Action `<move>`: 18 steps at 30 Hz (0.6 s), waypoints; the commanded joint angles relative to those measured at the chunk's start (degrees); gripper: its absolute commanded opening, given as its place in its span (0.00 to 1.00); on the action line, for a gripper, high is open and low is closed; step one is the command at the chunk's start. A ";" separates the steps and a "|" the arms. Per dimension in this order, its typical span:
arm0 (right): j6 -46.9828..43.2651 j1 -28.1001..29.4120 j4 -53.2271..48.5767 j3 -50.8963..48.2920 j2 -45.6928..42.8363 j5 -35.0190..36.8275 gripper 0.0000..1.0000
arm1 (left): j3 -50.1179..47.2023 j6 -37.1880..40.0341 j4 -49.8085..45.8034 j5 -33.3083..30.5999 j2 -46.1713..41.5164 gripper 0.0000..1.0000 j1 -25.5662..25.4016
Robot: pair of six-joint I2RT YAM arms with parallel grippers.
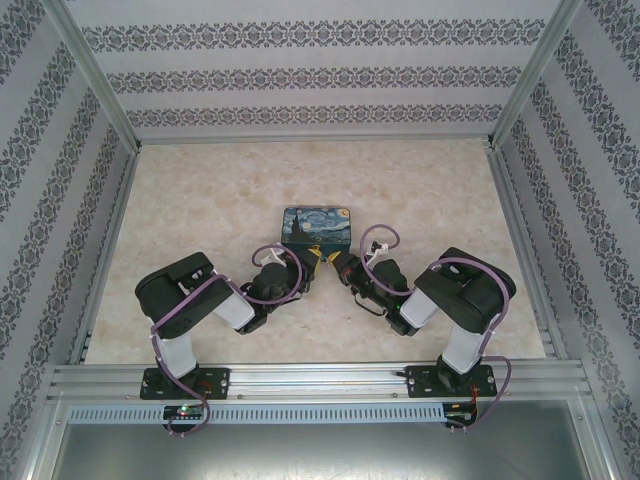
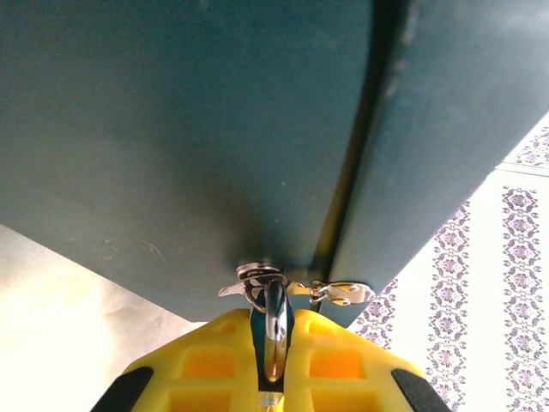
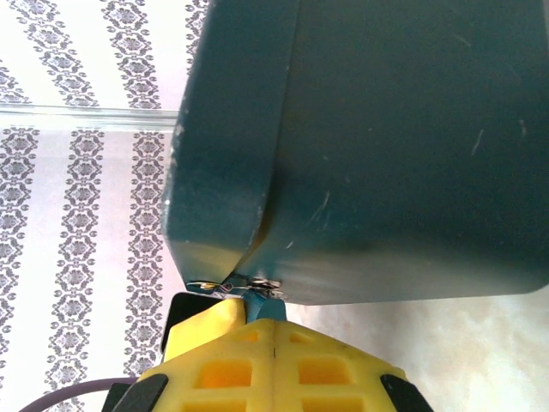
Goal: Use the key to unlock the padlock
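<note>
Inside the tight grip of the left pincer [image 2: 274,319], the padlock [image 2: 274,343]; right pincer [image 3: 273,326] fully closed alongside.

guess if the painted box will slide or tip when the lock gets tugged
It would probably slide, not tip: the box lies low and wide on the smooth table. The padlock looks small and shiny, so likely slippery.

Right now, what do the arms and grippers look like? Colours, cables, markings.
The left arm and right arm are black with white link sections, and loose purple cables loop along them. The left gripper and right gripper have yellow fingers moulded with square recesses, with black patches at the outer corners. No markings are legible.
</note>
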 commanded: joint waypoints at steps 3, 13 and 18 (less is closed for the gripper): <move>-2.06 -1.43 -0.38 0.06 1.78 -4.10 0.00 | 3.27 -0.88 9.34 10.66 -2.90 0.00 -2.96; -2.31 -2.86 -0.40 0.15 1.80 -5.60 0.00 | 2.34 -0.92 9.38 10.84 -3.28 0.00 -3.07; -2.31 -2.26 -0.42 0.34 2.16 -5.22 0.00 | 2.71 -0.86 9.29 11.09 -3.28 0.00 -3.04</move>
